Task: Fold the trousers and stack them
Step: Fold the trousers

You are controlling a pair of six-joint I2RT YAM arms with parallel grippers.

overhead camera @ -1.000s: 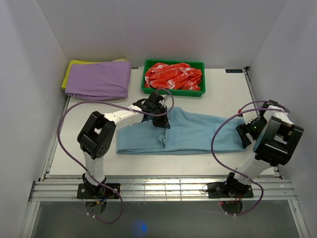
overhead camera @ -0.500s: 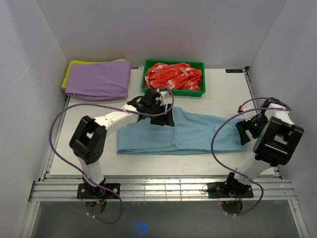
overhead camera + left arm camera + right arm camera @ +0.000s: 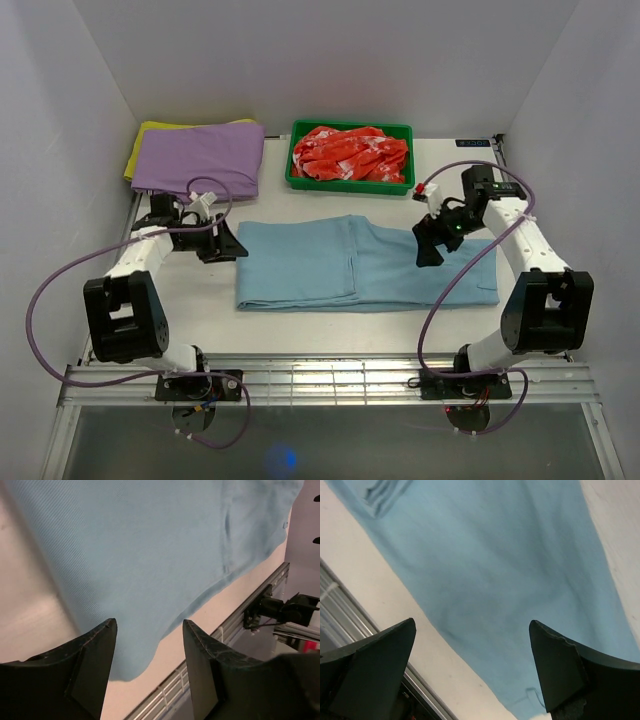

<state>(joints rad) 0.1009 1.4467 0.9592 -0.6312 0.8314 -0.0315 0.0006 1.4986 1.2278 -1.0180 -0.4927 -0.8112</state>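
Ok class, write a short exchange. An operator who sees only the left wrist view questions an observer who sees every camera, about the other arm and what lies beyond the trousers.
Operator: I see the trousers under the open left gripper. Where is the other arm?
Observer: The right gripper is above the right part of the trousers, its fingers wide apart and holding nothing.
Operator: What lies behind the trousers?
Observer: A green tray holding a red-and-white cloth stands behind them, with a strip of bare surface between.
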